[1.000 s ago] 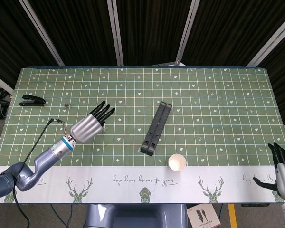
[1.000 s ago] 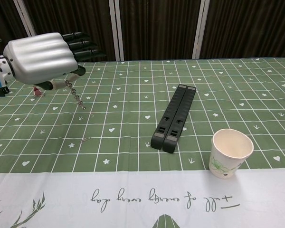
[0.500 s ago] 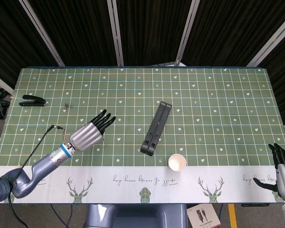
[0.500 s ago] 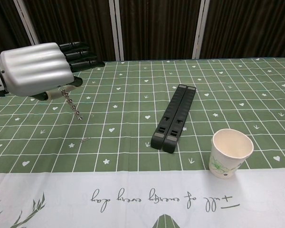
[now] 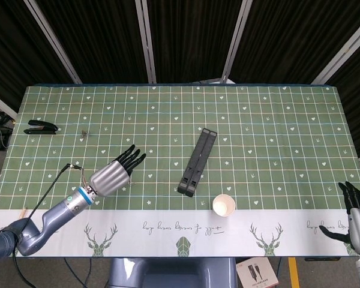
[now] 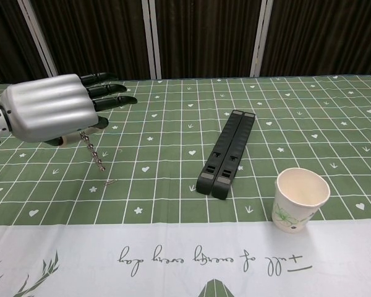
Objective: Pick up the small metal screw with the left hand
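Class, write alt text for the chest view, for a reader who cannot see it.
The robot's silver left hand hovers over a green grid-patterned tablecloth, fingers extended, a small chain dangling beneath it just above a small metal screw. To the right lie a folded black stand and a white paper cup.

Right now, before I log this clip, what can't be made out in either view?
- Screw: a tiny glint on the cloth in the chest view; too small to find in the head view.
- Left hand: its palm side faces down, so any contact underneath is hidden in both views.
- Right hand: cut off by the head view's corner; absent from the chest view.
- Item near the black tool: too small to identify.
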Tool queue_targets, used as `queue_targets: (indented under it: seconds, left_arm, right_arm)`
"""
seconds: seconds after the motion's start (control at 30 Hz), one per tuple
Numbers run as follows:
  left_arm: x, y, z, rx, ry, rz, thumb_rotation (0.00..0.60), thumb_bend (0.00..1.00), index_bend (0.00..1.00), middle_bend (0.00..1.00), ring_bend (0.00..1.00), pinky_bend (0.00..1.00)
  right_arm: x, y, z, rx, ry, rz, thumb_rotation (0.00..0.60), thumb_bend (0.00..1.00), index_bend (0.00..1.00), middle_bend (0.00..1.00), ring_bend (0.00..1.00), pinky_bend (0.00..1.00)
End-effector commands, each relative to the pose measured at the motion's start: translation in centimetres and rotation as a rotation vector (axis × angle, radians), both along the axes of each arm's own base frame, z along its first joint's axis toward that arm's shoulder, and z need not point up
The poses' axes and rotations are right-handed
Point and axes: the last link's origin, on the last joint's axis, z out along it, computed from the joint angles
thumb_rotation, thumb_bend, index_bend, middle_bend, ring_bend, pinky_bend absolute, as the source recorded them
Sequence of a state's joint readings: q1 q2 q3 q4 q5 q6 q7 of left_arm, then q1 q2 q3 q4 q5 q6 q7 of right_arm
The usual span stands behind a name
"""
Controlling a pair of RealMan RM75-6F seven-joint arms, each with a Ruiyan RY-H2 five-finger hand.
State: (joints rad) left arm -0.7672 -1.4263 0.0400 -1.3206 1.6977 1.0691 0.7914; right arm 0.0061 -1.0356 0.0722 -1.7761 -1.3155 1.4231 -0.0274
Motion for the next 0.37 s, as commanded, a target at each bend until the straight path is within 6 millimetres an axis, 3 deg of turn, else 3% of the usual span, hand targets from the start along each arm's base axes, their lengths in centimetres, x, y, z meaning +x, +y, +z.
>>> queue_targets:
  seconds: [0.03,0.37]
  left_arm:
    - [-0.17,-0.01,-0.29,-0.004,0.011,0.006,0.6,0.39,0.63,0.0,0.0,0.0]
    - [-0.66,0.28,-0.43,0.009,0.025,0.026,0.6,0.39,0.63,0.0,0.0,0.0]
  right_arm:
    - [0.01,0.02,0.0,0.0,0.0,0.0,0.6,0.02,0.01,0.0,0.0,0.0]
    - [0.12,0.05,0.0,-0.001,-0.003,0.008,0.6,0.02,0.01,0.0,0.0,0.0]
